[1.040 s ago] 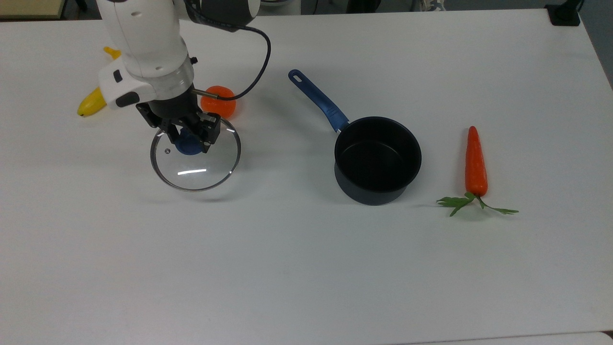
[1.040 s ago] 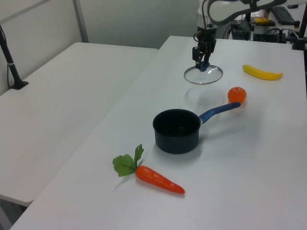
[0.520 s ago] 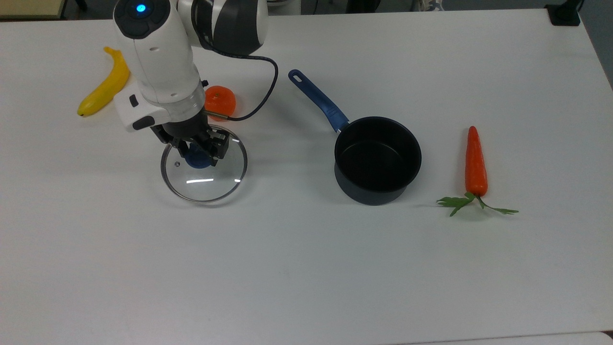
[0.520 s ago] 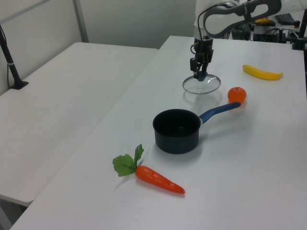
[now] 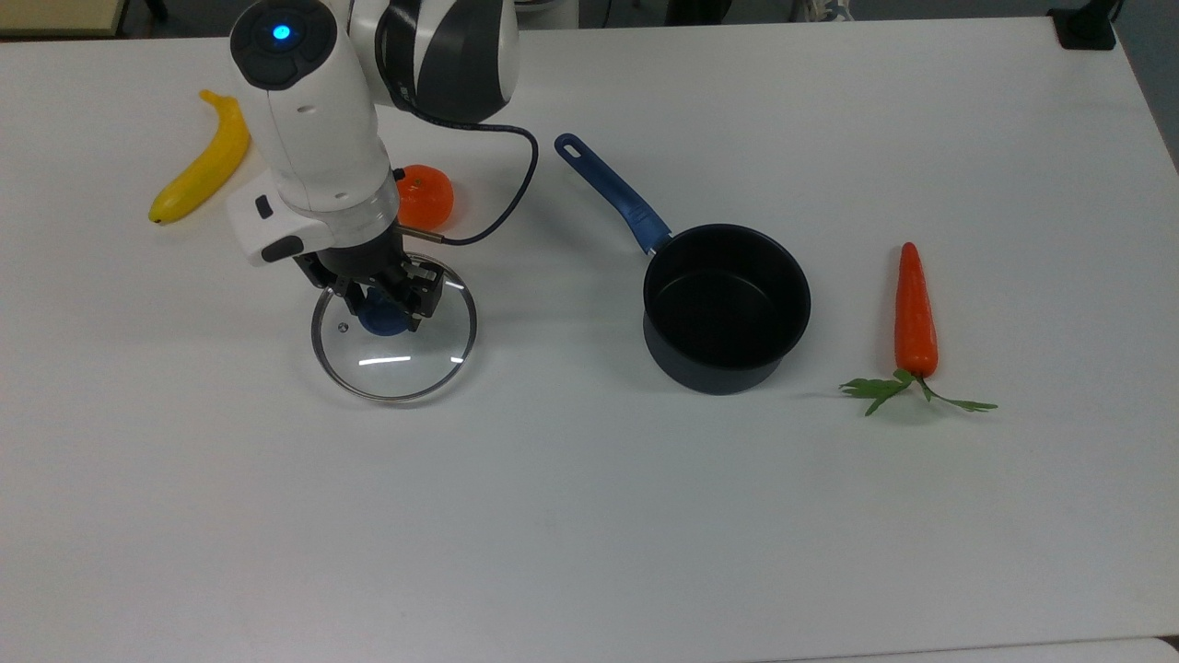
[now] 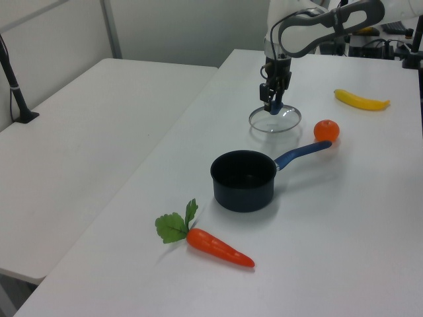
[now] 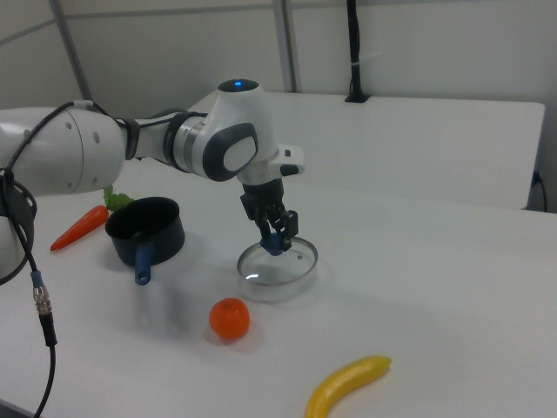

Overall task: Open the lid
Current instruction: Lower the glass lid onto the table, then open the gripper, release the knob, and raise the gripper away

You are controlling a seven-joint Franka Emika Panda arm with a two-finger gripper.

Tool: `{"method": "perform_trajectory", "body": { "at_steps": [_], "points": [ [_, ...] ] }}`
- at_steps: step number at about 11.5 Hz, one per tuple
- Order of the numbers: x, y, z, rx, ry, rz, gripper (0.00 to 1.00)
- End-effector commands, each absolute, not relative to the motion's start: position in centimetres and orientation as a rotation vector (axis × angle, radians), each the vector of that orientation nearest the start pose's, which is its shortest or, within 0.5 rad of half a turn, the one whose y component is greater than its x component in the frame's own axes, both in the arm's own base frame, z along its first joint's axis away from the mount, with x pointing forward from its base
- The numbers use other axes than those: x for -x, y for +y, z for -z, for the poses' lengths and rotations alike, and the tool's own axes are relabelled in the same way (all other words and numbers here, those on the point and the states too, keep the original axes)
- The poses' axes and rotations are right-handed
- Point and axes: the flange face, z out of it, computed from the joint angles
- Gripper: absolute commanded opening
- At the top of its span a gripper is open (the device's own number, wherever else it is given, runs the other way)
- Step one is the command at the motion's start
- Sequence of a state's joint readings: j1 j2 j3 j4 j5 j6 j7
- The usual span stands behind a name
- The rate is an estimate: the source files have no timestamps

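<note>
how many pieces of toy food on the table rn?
3. Banana at the top view's far left, orange just behind the lid, carrot to the right of the saucepan. None look hidden.

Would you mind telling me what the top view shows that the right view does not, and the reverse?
Top view alone: the saucepan's empty dark inside, the whole carrot with its leaves. Right view alone: a gap and shadow under the lid, so it looks lifted off the table, plus a second table behind. Both: the gripper shut on the lid's blue knob, the orange fruit and the banana.
</note>
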State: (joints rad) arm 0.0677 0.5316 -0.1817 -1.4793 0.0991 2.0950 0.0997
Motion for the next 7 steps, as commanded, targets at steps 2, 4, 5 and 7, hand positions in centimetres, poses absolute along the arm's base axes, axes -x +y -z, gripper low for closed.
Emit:
{"method": "perform_trajectory", "body": {
  "at_steps": [2,4,5,7],
  "points": [
    [-70.1,-4.0,-36.4,3.111,0.348,0.12,0.48],
    [-69.8,-3.6,-35.1,3.111,0.344,0.082,0.51],
    [-69.7,-3.2,-34.7,3.113,0.335,0.072,0.54],
    [-69.4,-3.2,-34.1,3.114,0.337,0.048,0.68]
  ]
}}
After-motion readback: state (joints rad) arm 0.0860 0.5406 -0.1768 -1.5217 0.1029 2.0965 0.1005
